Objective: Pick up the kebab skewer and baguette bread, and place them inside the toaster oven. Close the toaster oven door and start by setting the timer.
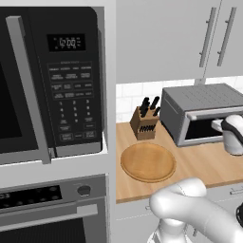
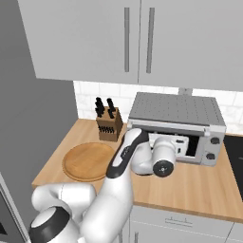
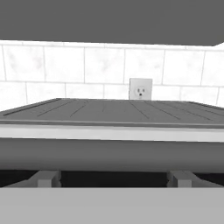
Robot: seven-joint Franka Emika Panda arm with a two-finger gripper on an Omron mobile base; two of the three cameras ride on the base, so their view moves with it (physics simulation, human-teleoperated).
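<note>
The toaster oven stands at the back of the wooden counter, a grey box with a ribbed top. Its door looks upright against the front, dark glass under a pale handle bar; I cannot tell whether a gap remains. My gripper is right at the door's upper edge, close to the handle, and its two fingers are spread apart. The kebab skewer and the baguette bread are out of view.
A knife block stands left of the oven, with a round wooden board in front of it. A black microwave and a wall oven are at the left. A wall outlet sits behind the toaster oven.
</note>
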